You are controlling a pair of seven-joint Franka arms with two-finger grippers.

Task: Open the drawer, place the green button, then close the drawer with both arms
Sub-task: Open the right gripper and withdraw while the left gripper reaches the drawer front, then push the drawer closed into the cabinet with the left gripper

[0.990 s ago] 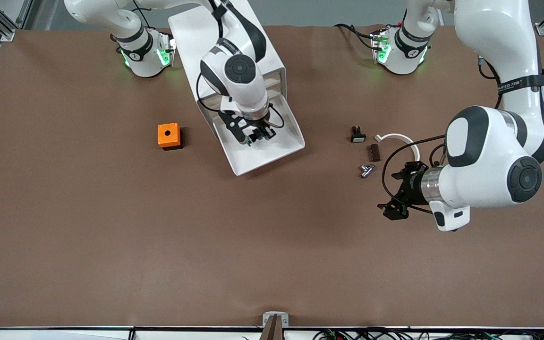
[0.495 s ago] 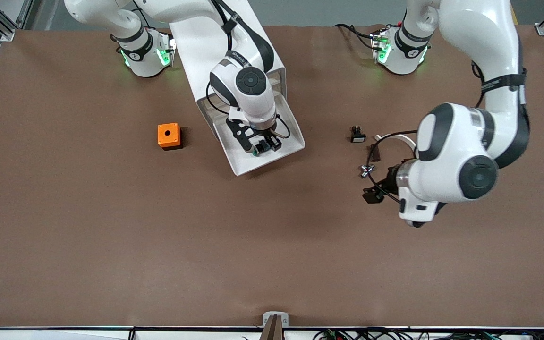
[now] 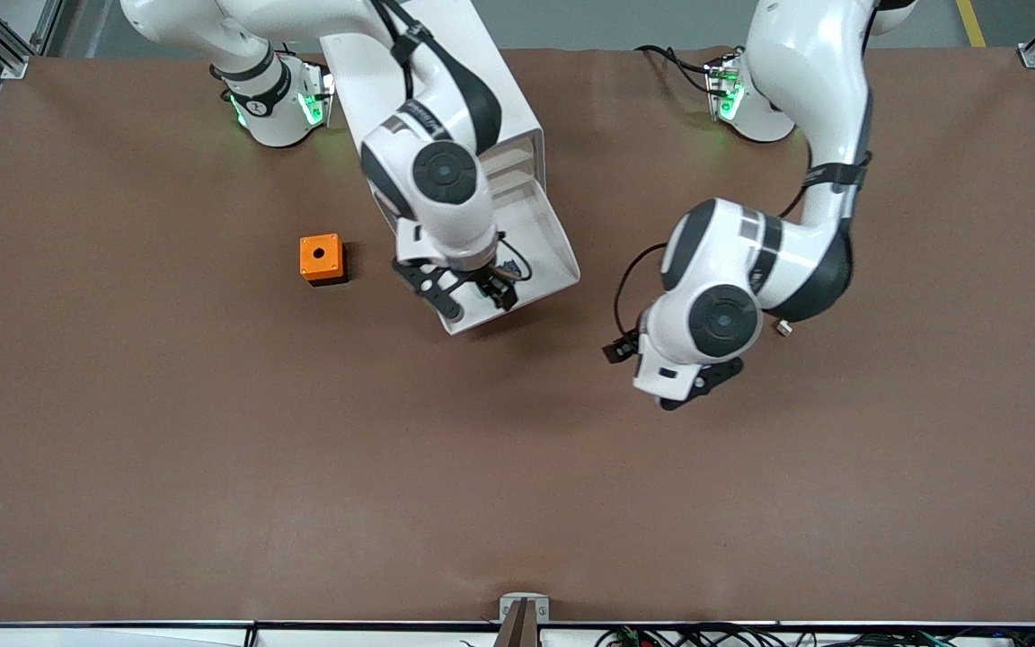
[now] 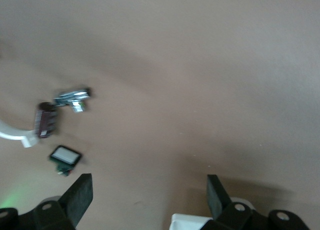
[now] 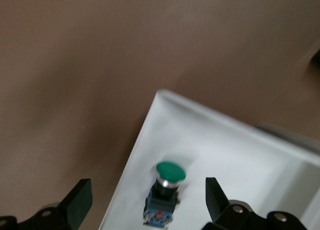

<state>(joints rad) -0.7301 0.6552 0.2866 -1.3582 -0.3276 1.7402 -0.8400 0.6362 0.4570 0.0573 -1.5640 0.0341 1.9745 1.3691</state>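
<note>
Inside the open white drawer (image 3: 546, 241) lies the green-capped button (image 5: 166, 192), under the released right gripper (image 3: 468, 296); the left gripper (image 4: 150, 200), spread empty, hangs over bare table (image 3: 212, 467) toward the left arm's end, the orange box (image 3: 321, 259) well apart.

A brown table (image 3: 212, 467) carries everything here. A white drawer cabinet (image 3: 482, 117) stands on it between the two arm bases, its drawer (image 3: 546, 256) pulled open toward the front camera. An orange box (image 3: 320, 258) with a hole in its top sits on the surface beside the drawer, toward the right arm's end. Toward the left arm's end, a cluster of small parts lies on the bare brown surface: a black button with a white face (image 4: 65, 155), a dark ribbed block (image 4: 46, 120), a small metal fitting (image 4: 73, 96) and a curved white strip (image 4: 12, 137), all close together.
</note>
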